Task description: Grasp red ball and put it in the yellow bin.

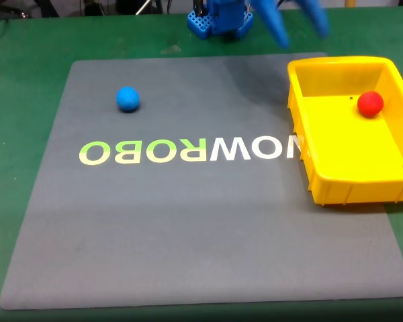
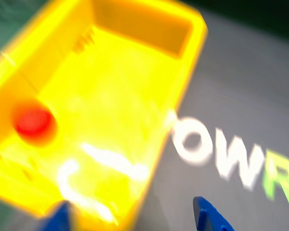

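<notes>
Red ball (image 1: 370, 103) rests inside yellow bin (image 1: 322, 181), at 3 o'clock on mat (image 1: 188, 228). Your fingers (image 2: 135, 219) apart, empty. Drop looks done; retreat left.

Place: robotics lab or maker workshop | Evidence: green-covered bench (image 1: 27, 40) | grey work mat (image 1: 188, 228) printed with upside-down "NOWROBO" lettering (image 1: 188, 151) | blue 3D-printed arm base (image 1: 218, 20) | dark cables (image 1: 7, 17) at the far edge
</notes>
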Controlling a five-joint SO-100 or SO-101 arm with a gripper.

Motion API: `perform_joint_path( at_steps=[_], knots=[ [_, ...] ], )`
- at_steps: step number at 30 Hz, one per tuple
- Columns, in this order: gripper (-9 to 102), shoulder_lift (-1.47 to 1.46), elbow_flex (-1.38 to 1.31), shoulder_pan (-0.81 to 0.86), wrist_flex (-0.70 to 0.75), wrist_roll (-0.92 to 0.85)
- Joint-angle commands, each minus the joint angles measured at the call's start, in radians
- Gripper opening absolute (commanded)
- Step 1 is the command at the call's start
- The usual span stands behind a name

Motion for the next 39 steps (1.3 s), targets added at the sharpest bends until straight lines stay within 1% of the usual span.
perform_joint_path(
  at_steps=[1, 4, 9, 15, 18, 21, 39],
  knots=[
    [2, 0.256, 0.164, 0.135, 0.080, -0.031],
    [0, 0.394, 0.307, 0.229, 0.172, -0.084],
    [0, 0.588, 0.480, 0.261, 0.296, -0.081],
    [0, 0.703, 0.543, 0.258, 0.511, -0.069],
    [0, 0.704, 0.583, 0.276, 0.531, -0.077],
    [0, 0.704, 0.583, 0.275, 0.603, -0.071],
    [0, 0.704, 0.583, 0.272, 0.612, -0.032]
  ],
)
